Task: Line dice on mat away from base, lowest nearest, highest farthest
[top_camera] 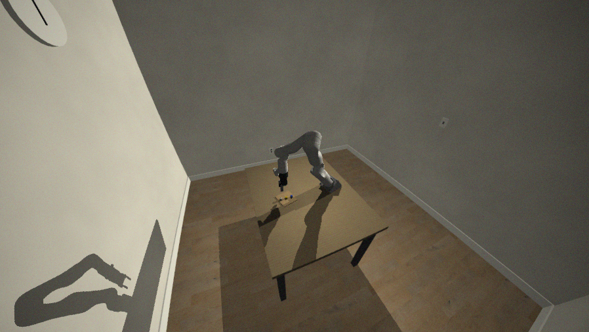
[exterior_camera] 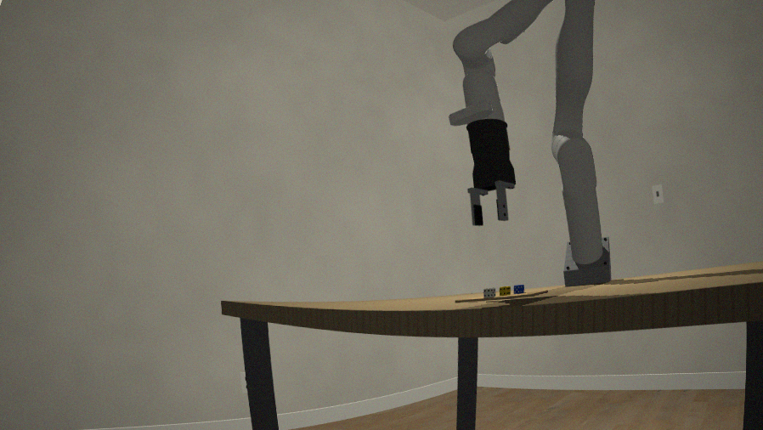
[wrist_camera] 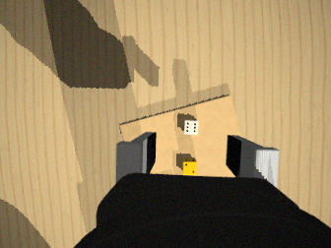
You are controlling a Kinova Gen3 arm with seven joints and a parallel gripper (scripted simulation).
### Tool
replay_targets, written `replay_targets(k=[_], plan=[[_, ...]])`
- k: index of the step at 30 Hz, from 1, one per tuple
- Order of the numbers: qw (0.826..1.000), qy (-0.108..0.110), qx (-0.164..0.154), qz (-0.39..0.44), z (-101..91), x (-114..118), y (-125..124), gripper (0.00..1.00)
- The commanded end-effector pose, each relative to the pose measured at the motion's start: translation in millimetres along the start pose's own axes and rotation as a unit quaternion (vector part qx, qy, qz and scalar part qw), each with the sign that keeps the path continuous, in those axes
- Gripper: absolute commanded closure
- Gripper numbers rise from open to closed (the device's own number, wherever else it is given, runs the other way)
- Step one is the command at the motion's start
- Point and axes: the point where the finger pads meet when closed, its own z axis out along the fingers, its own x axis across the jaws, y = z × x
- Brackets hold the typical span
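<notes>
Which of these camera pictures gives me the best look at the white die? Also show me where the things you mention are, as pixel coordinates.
The wrist view: it looks down on the white die (top_camera: 281,199) (exterior_camera: 488,292) (wrist_camera: 191,127) and shows six dots on its top. The exterior view shows it from the side, in a row with the yellow and blue dice. In the top view it is a speck, too small to read.

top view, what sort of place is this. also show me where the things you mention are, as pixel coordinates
Probably a robotics test room: a robot arm (top_camera: 311,149) (exterior_camera: 573,90) is mounted on a bare-legged table (top_camera: 329,231) (exterior_camera: 373,320), with three dice on a mat (top_camera: 284,203) below its gripper (top_camera: 281,189) (exterior_camera: 489,221) (wrist_camera: 191,155), between plain walls (top_camera: 247,74) (exterior_camera: 186,160).
</notes>
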Motion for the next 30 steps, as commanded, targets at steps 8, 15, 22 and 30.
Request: replay_targets(k=[8, 15, 22, 30], plan=[[1.0, 0.008, 0.008, -0.002, -39.9, 1.9, -4.4, 0.0], [1.0, 0.008, 0.008, -0.002, -49.1, 1.8, -4.3, 0.0], [1.0, 0.008, 0.008, -0.002, -50.9, 1.7, -4.2, 0.0], [1.0, 0.008, 0.008, -0.002, -50.9, 1.7, -4.2, 0.0]])
